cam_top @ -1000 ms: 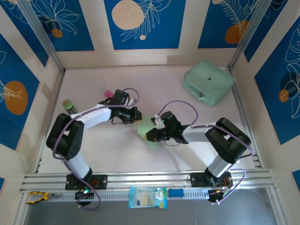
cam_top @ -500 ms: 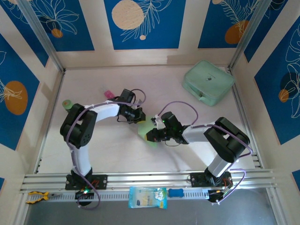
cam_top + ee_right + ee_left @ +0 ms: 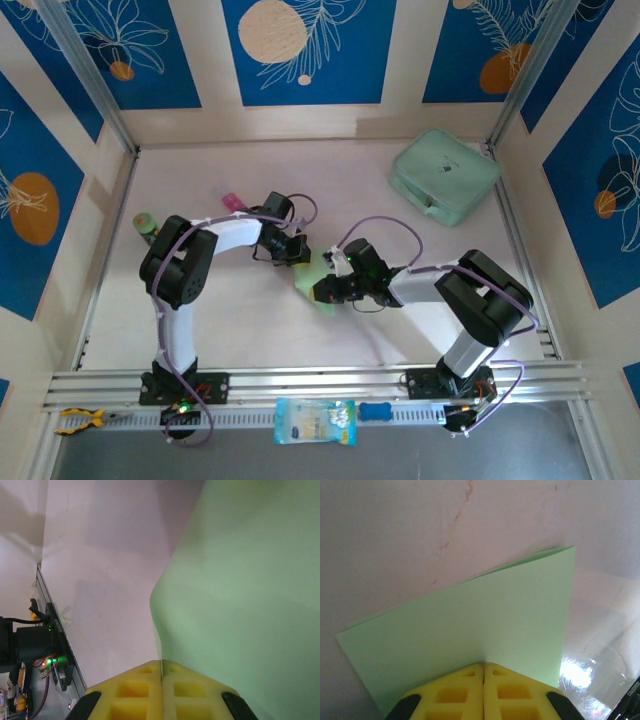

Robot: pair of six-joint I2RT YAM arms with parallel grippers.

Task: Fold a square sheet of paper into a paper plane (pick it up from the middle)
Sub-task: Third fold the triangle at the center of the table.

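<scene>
Left wrist view puts me right behind the left tool (image 3: 483,672). Its yellow, waffle-patterned pads are pressed flat together, and the square sheet of paper (image 3: 480,610) lies under their tips, pressed from above. The right tool (image 3: 161,669) has its yellow pads closed too, but with the sheet caught in the slit. Only the right tool grips the sheet, while the left presses on it, over the middle of the counter (image 3: 250,320), about halfway between the two arms. Whether the paper's lower edge touches the surface I cannot tell.

I'd say an early fold is in hand. The sheet is already doubled: along its far edge two layers lie nearly flush and meet at a sharp corner. By the right tool the paper bows in a soft curve, so the crease there looks unset to me. Next, I reckon, the layers need lining up, laying down and pressing along the fold. A tug from either side could skew or tear the sheet.

It is thin, matte, pale green paper that flexes easily. The counter is smooth, pale and faintly stained. Well apart, at the back right corner, sits the mint case (image 3: 444,175), thick, rounded and zipped.
</scene>
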